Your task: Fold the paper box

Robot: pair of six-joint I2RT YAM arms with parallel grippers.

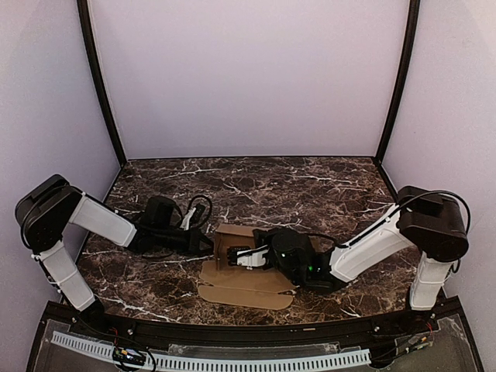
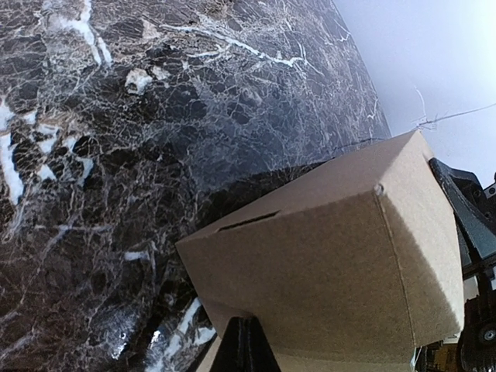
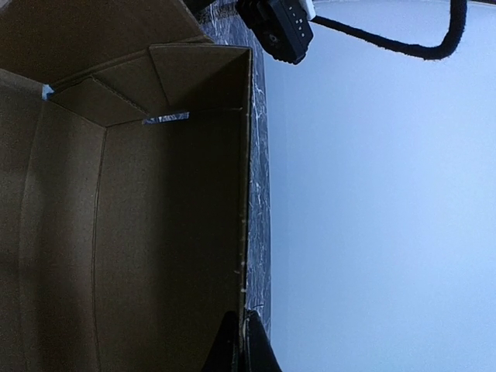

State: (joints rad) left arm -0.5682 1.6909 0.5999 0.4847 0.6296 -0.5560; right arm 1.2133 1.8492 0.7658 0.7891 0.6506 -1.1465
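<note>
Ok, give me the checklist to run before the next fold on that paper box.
1. Left gripper shut and against the outer wall of the paper box: ok.
2. Right gripper shut at a wall's edge: ok. Whether it actually pinches the card: cannot tell.
3. Walls standing with a formed corner: ok.
4. Corner tabs fully seated inside: cannot tell, since slivers of light show at the seams.
5. Near flap folded up: not ok, it lies flat on the table.

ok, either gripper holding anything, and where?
Right gripper pinches the paper box by a wall's edge. Left gripper shut at its outside; hold unclear.
</note>
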